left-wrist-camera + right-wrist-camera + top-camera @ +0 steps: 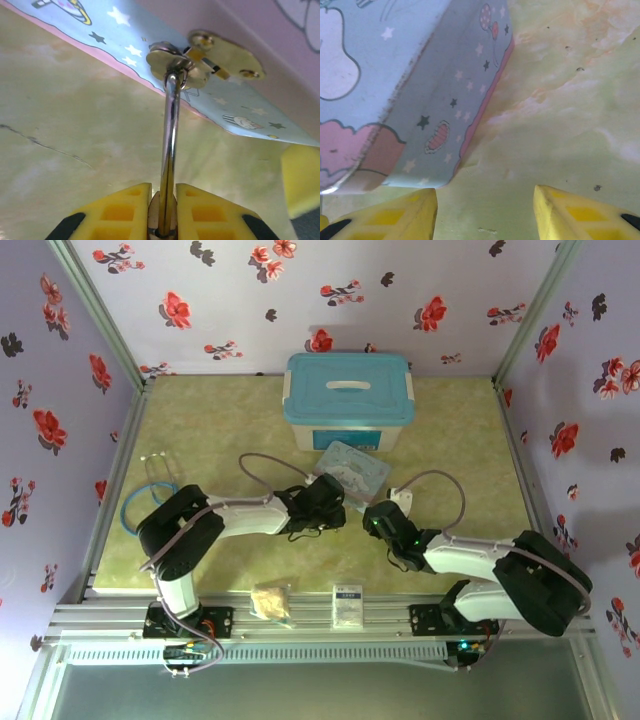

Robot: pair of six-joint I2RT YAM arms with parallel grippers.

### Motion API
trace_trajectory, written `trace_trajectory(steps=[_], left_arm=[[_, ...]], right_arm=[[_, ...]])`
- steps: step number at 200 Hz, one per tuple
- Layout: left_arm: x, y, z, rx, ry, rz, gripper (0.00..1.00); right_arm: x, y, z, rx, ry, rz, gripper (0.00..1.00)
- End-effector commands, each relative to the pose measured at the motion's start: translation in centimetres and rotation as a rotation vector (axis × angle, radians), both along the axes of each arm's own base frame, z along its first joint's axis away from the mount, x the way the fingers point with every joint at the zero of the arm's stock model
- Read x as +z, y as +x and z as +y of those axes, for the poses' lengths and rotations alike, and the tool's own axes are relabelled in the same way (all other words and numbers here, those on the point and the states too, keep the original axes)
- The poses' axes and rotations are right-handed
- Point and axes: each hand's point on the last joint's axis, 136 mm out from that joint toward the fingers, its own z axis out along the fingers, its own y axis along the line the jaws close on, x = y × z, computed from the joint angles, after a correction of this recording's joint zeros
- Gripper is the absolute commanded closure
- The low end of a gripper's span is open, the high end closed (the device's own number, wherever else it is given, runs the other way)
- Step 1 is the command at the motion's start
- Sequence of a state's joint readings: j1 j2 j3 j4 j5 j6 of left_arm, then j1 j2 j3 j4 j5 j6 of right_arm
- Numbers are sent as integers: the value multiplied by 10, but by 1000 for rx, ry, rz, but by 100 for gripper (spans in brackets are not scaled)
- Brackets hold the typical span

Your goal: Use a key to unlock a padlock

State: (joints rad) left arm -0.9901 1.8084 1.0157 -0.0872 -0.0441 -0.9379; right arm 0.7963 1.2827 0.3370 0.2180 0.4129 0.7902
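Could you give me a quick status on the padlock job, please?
Left gripper shut on the padlock, hooked into the brass hasp on the tin. Right gripper open, empty, at the tin's corner. Tin close to both grippers.

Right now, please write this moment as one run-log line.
left gripper: shut on padlock | padlock: hooked in hasp of tin | right gripper: open, beside tin

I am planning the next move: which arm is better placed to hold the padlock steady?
Left. The left fingers are shut on the padlock, its shackle reaching up to the hasp of the tin. The right fingers stand open beside the tin, holding nothing.
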Motion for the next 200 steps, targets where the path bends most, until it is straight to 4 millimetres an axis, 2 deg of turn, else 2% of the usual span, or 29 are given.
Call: trace_trajectory(steps=[1,45,71,115,200], left_arm=[[-44,-21,66,-44,394,61,91],[-43,-23,66,-102,541,26,85],[-34,-24,60,-116,583,-18,83],[-31,-33,43,-146,588,-33,75],[-1,-41,27,-169,589,-104,63]], right_arm=[[5,8,-4,-53,15,-21,48],[7,9,-3,-54,18,-24,47],[5,9,-3,-52,8,-16,48],[-9,5,-5,-57,-5,21,48],[-11,2,-10,-65,-5,17,48]])
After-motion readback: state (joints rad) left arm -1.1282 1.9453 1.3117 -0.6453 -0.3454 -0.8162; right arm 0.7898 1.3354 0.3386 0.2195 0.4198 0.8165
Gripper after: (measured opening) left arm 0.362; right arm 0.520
